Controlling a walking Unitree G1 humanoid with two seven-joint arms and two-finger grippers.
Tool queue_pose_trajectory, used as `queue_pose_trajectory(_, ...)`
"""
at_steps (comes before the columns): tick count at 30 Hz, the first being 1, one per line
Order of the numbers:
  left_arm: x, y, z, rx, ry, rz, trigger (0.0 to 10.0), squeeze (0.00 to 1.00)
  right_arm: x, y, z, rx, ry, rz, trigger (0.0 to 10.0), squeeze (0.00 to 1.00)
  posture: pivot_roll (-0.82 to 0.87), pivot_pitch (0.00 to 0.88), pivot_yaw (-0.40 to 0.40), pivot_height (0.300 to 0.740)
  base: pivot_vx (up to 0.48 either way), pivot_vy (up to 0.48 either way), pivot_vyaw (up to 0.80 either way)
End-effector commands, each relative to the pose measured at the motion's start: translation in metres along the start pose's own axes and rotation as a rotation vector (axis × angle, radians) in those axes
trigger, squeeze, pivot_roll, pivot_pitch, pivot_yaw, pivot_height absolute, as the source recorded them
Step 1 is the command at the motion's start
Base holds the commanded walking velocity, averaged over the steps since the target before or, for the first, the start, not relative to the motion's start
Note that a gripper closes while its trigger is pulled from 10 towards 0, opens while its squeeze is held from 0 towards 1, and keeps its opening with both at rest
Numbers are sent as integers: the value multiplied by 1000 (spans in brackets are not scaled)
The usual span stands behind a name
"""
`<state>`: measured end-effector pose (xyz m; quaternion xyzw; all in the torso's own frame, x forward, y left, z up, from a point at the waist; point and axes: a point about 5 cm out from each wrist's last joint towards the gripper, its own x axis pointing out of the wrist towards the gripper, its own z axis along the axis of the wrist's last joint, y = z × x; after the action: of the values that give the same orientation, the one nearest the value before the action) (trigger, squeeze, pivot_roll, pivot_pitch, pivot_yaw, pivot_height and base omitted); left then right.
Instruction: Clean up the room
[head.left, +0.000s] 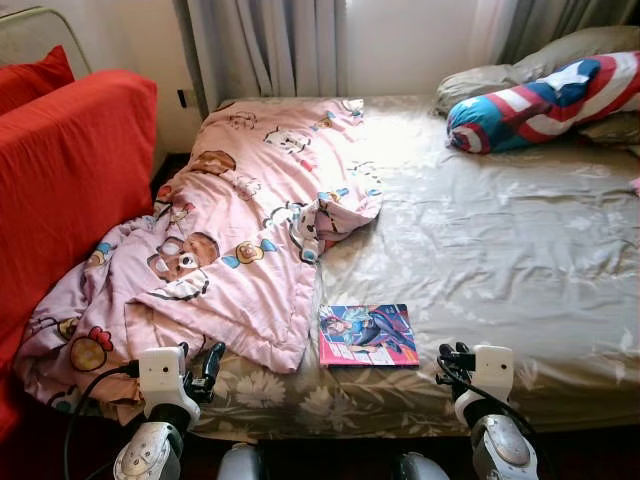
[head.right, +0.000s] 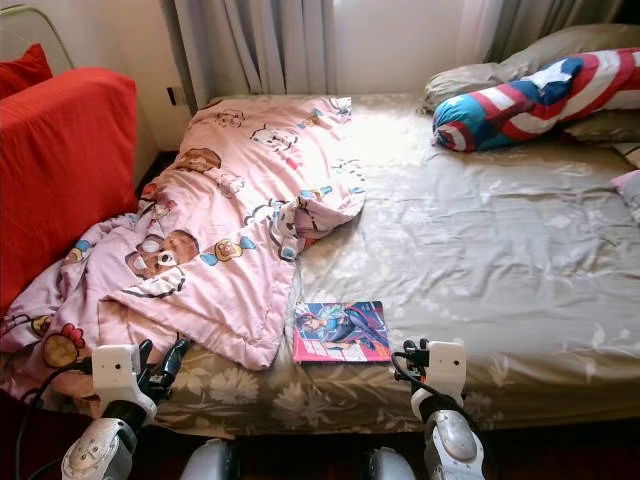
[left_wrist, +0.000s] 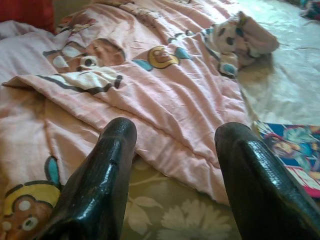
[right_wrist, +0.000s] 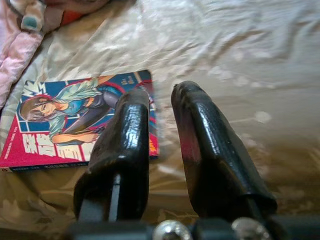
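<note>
My head's two eyes look forward and down over the bed (head.left: 480, 250); my wrist cameras sit low at its near edge, both apparently catching the comic book (right_wrist: 75, 122).

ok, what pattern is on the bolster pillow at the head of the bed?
Red and white stripes with blue sections and a white star on the bolster pillow; clearest in the left eye view.

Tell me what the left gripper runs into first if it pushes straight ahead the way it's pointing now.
Most likely the pink quilt. The left gripper is open over the flowered bed sheet at the bed's near edge, and the quilt's folded hem lies straight beyond its fingertips. Depth is hard to judge; aimed lower, it would touch the sheet first.
</note>
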<state>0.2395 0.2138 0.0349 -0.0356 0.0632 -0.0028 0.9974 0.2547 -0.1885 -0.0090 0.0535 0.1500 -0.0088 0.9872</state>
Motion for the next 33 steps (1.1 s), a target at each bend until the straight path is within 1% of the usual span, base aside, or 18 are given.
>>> queue_pose_trajectory(1,1,0,4,13,-5,-8,10000,0,4,7,3,8,-1,21,10000,0,-33,65,14,629,251,0,0)
queue_pose_trajectory(8,0,3,6,23,-6,-11,10000,0,4,9,4,0,-15,28,10000,0,-28,77,27,629,257,0,510)
queue_pose_trajectory(14,0,2,8,29,-6,-17,10000,0,3,5,2,23,-7,3,10000,0,-21,92,33,629,260,0,0)
queue_pose_trajectory(18,-3,5,8,37,-4,-13,10000,0,2,5,-1,35,0,-13,10000,0,-16,107,38,629,0,0,0)
queue_pose_trajectory(21,-5,6,8,42,-3,-11,10000,0,2,4,-3,65,10,-36,10000,0,-10,124,43,629,0,0,0)
queue_pose_trajectory(22,-7,7,9,45,-2,-11,10000,0,1,3,-4,88,10,-46,10000,0,-4,139,44,629,0,0,0)
queue_pose_trajectory(26,-10,9,10,52,0,-10,10000,0,0,-1,-9,101,36,-69,10000,0,13,171,52,629,0,0,0)
queue_pose_trajectory(28,-9,10,12,56,-1,-10,10000,0,2,-2,-8,98,41,-77,10000,0,27,213,53,629,0,0,0)
queue_pose_trajectory(30,-8,12,11,65,5,-4,10000,0,3,-4,-9,83,71,-100,10000,0,31,210,53,629,0,0,0)
queue_pose_trajectory(31,-6,12,16,65,-4,-4,10000,0,5,-4,-6,93,62,-102,10000,0,34,214,53,629,0,0,0)
queue_pose_trajectory(32,-6,13,17,66,-5,-3,10000,0,7,-4,-5,99,60,-104,10000,0,40,246,52,629,0,0,0)
queue_pose_trajectory(33,-5,13,17,69,-3,-1,10000,0,8,-5,-4,100,66,-111,10000,0,41,248,53,629,0,0,0)
